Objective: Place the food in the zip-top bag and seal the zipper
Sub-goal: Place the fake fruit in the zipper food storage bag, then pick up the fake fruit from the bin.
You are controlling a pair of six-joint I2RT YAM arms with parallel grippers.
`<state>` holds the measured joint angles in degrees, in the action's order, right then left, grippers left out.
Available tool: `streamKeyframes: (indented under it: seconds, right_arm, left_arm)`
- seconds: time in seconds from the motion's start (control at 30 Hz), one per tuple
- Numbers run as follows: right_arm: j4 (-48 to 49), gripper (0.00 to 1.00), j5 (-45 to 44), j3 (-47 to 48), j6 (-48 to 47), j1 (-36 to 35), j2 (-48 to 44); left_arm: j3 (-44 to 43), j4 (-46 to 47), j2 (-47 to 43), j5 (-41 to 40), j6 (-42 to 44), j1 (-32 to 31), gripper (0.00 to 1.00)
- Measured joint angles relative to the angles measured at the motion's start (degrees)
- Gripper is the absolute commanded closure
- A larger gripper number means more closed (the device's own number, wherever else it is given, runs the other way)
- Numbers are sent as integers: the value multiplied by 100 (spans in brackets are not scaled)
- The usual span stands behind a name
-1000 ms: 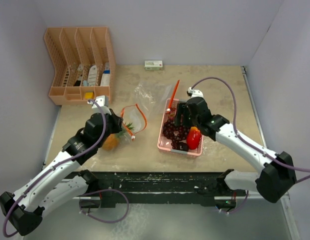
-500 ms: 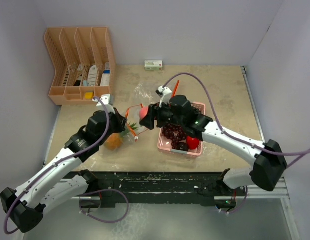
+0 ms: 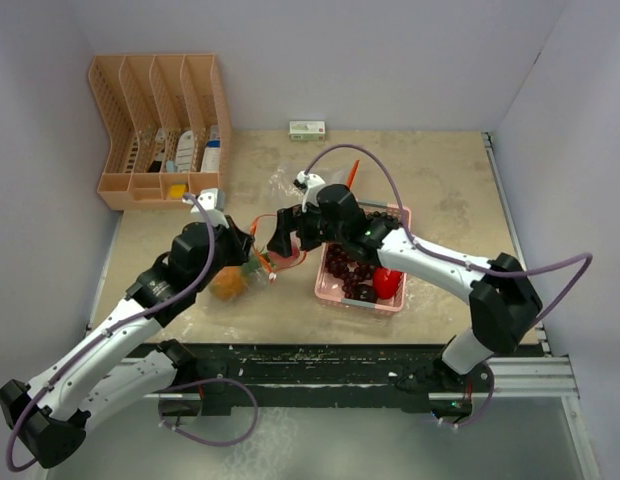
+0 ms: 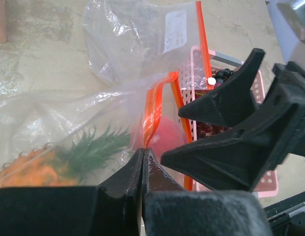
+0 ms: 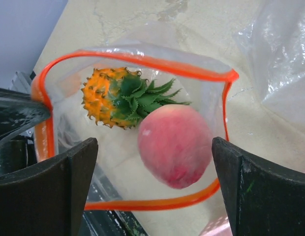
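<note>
Peach [image 5: 174, 145], pineapple [image 5: 106, 98] in open bag [image 5: 142, 61]; label [image 4: 175, 30] on second bag [image 4: 133, 44] illegible.

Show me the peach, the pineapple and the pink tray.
peach [image 5: 174, 145]: right wrist view, middle of its pink skin.
pineapple [image 5: 99, 101]: right wrist view, its orange body.
pink tray [image 3: 400, 212]: top external view, its far right corner rim.

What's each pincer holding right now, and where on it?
Left pincer is clamped on the orange zipper rim of the zip-top bag. Right pincer is open, holding nothing; the peach sits in the bag.
</note>
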<state>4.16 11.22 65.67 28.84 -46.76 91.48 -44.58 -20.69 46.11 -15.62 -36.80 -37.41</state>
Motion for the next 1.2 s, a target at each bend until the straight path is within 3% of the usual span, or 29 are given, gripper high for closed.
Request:
streamKeyframes:
  seconds: [0.2, 0.43, 0.63, 0.9, 1.2]
  right_arm:
    - [-514, 0, -315, 0, -52, 0, -603]
    - [-2033, 0, -1757, 0, 94, 57, -1416]
    - [-3189, 1, -2310, -378, 461, 776, -1818]
    - [-4017, 0, -2828, -621, 846, 1078, -1565]
    - [-4076, 0, -3289, -970, 1078, 1082, -970]
  left_arm:
    - [0, 24, 81, 26, -2, 0, 100]
    - [0, 44, 81, 46, 0, 0, 100]
    - [0, 42, -37, 46, 0, 0, 100]
    - [0, 39, -208, 50, 0, 0, 100]
    - [15, 42, -284, 68, 0, 0, 100]
